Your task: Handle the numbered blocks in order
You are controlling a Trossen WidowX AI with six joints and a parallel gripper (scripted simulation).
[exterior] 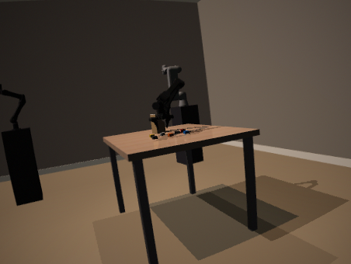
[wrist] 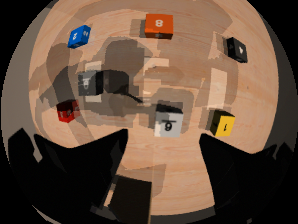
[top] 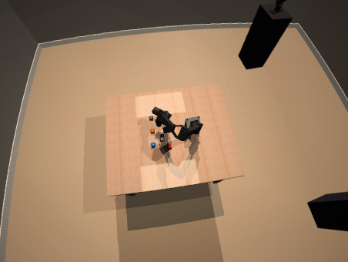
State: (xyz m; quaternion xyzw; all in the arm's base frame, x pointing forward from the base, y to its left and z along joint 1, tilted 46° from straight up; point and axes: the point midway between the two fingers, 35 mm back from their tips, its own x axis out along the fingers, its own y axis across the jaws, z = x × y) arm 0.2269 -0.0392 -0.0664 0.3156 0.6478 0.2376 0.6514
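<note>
My gripper [wrist: 165, 136] [top: 162, 126] [exterior: 159, 124] is open and empty above the table [top: 123, 173] [exterior: 217, 133]. In the wrist view a white block [wrist: 168, 125] marked 6 or 9 lies ahead between the fingertips. A yellow block [wrist: 224, 124] [exterior: 151, 136] shows 1. An orange block [wrist: 159, 25] [top: 152, 131] [exterior: 170, 135] shows 8. A black block [wrist: 237, 50] [top: 151, 118] looks like 4. A blue block [wrist: 79, 36] [top: 153, 145] [exterior: 185, 132] looks like 2. The digits on the grey block [wrist: 90, 83] [top: 162, 139] and red block [wrist: 67, 111] [top: 169, 146] are unclear.
The arm's base [top: 192, 121] stands on the table to the right of the blocks in the top view. The arm hides the yellow and white blocks there. Dark pedestals [top: 266, 36] [exterior: 22, 167] stand away from the table. Arm shadows fall across several blocks.
</note>
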